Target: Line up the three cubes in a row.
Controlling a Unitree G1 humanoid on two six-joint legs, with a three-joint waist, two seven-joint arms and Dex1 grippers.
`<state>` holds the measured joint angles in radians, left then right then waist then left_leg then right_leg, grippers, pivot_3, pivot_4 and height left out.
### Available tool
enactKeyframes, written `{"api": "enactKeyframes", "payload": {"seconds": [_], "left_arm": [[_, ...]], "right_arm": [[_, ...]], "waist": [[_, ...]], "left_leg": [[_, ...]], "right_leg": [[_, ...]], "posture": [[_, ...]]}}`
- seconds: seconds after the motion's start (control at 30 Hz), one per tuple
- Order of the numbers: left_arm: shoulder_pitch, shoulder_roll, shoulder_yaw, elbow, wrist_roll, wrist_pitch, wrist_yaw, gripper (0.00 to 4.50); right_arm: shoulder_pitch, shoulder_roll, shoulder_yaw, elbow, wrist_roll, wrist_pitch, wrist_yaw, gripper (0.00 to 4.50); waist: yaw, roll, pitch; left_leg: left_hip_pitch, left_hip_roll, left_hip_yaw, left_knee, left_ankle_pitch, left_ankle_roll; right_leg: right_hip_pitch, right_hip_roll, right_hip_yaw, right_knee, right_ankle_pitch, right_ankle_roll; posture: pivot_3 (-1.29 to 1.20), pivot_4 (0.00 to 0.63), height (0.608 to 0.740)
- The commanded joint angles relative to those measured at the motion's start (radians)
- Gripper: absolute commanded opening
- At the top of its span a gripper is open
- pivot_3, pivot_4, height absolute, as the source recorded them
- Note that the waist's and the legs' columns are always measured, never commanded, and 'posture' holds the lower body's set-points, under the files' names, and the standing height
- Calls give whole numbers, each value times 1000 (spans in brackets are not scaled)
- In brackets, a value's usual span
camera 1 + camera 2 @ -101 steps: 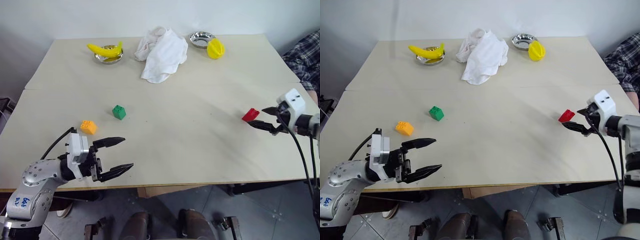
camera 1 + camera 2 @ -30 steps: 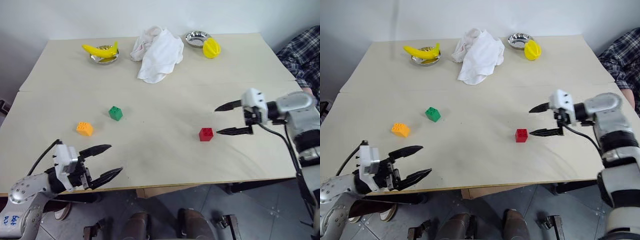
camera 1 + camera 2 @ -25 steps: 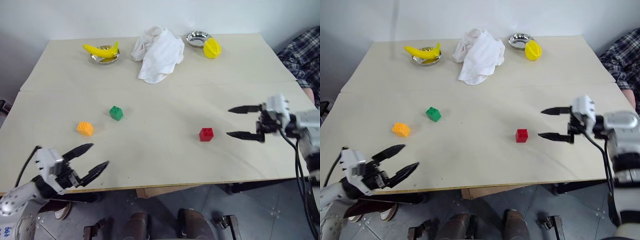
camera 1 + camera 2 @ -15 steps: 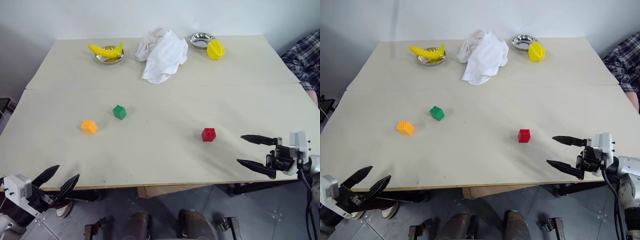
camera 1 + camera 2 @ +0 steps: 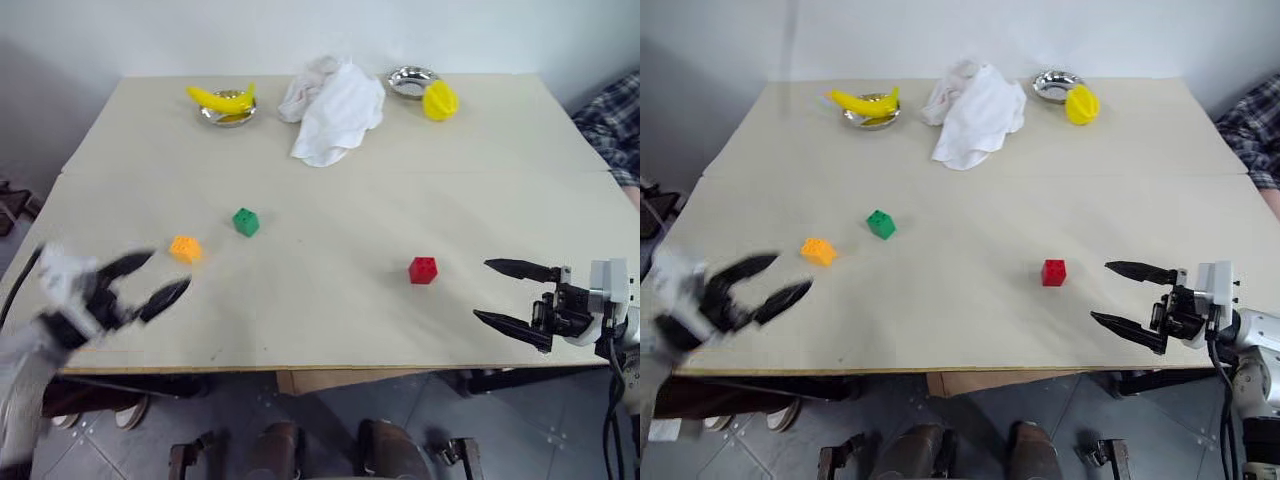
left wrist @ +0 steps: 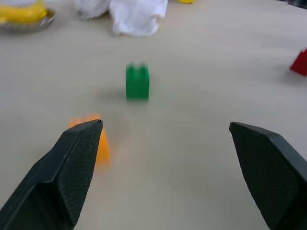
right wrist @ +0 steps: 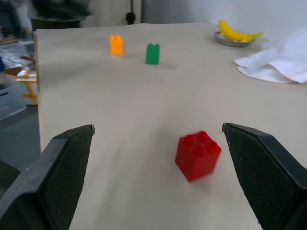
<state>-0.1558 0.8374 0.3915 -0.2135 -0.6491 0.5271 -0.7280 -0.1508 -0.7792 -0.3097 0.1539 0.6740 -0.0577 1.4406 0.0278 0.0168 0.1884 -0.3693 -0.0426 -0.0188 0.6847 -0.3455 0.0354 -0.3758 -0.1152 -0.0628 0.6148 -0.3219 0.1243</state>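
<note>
Left gripper [image 5: 140,287]: I see its fingers spread, empty, over the table's [image 5: 320,330] near left edge, close to the orange cube [image 5: 185,248].
Right gripper [image 5: 1128,297]: fingers spread, empty, by the near right edge.
Green cube [image 5: 245,221]: just beyond the orange one.
Red cube [image 5: 1053,272]: right of centre, well apart from both.

The table [image 5: 330,330] is smooth, matt, pale board with a seam across it. The red cube [image 5: 422,270], ahead of the right end effector [image 5: 508,293], looks like hard, faintly glossy plastic with a studded top; the green cube [image 5: 245,221] and orange cube [image 5: 184,247] look alike. End effector fingers [image 7: 261,167] are matt black with a fine cross-hatched texture. The cloth [image 5: 335,110] is soft, white, crumpled. Two bowls [image 5: 408,80] are shiny metal.
</note>
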Motion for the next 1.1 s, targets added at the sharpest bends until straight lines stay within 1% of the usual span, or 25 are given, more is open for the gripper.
{"api": "enactKeyframes", "payload": {"seconds": [0.03, 0.1, 0.17, 0.23, 0.33, 0.43, 0.6, 0.7, 0.93, 0.97, 1.07, 1.1], "left_arm": [[-182, 41, -150, 96, 56, 161, 27, 4500], [-338, 33, -265, 204, 144, 195, 41, 4500], [-489, -11, -354, 347, 222, 207, 60, 4500], [-587, -49, -417, 456, 284, 209, 62, 4500], [-666, -100, -455, 558, 336, 186, 59, 4500], [-710, -145, -484, 644, 380, 159, 38, 4500], [-742, -169, -505, 739, 446, 130, 23, 4500], [-754, -179, -502, 759, 461, 126, 12, 3922], [-771, -206, -478, 784, 466, 75, -19, 1688], [-772, -207, -476, 786, 466, 72, -26, 1453], [-776, -207, -478, 800, 472, 22, -56, 1454], [-775, -207, -480, 807, 472, -35, -88, 1454]], "right_arm": [[-17, 2, -7, -14, -10, 4, -5, 4472], [-24, 9, -1, -31, -15, 11, -14, 4472], [-28, 16, 5, -54, -17, 20, -28, 4472], [-29, 22, 10, -75, -21, 27, -44, 4472], [-21, 26, 8, -112, -19, 42, -68, 4472], [-2, 31, 3, -152, -17, 55, -93, 4472], [40, 26, -18, -203, -7, 72, -116, 4472], [57, 22, -30, -217, -2, 78, -121, 4500], [94, 19, -60, -210, -8, 72, -104, 4500], [99, 18, -63, -206, -9, 70, -102, 4500], [112, 17, -71, -192, -13, 60, -94, 4500], [115, 17, -76, -185, -16, 55, -91, 4500]], "waist": [[-5, 1, -1], [-11, 2, -1], [-15, 1, -1], [-14, 0, 0], [-17, -1, 1], [-14, -2, 1], [-6, -3, 2], [-4, -4, 2], [-1, -5, 2], [-2, -5, 2], [-3, -5, 2], [-3, -5, 2]], "left_leg": [[1, -1, 0, 0, 0, 0], [2, -2, 1, -2, 0, 1], [0, -1, 1, -3, 0, 0], [-2, -1, 2, -3, 0, 0], [-3, -2, 4, -2, 0, 0], [-4, -3, 5, -2, 0, 1], [-5, -3, 5, -1, 0, 1], [-6, -3, 5, 0, 0, 1], [-7, -4, 4, 1, 1, 2], [-7, -4, 5, 1, 1, 2], [-7, -4, 5, 1, 1, 2], [-7, -4, 5, 1, 1, 2]], "right_leg": [[0, 0, 1, 6, 1, 1], [-1, 0, 1, 7, 1, 1], [-5, 2, 1, 8, 1, 1], [-8, 5, -2, 11, 1, 1], [-11, 6, -5, 13, 1, 1], [-12, 5, -5, 13, 1, 1], [-13, 5, -4, 13, 1, 2], [-14, 5, -4, 13, 1, 2], [-14, 3, -4, 13, 1, 2], [-14, 3, -5, 13, 1, 2], [-14, 3, -5, 14, 1, 2], [-14, 3, -5, 14, 1, 2]], "posture": [[0, 150, 740], [0, 150, 740], [0, 150, 740], [0, 150, 740], [0, 150, 740], [0, 150, 740], [0, 150, 740], [0, 150, 740], [0, 150, 740], [0, 150, 740], [0, 150, 740], [0, 150, 740]]}}
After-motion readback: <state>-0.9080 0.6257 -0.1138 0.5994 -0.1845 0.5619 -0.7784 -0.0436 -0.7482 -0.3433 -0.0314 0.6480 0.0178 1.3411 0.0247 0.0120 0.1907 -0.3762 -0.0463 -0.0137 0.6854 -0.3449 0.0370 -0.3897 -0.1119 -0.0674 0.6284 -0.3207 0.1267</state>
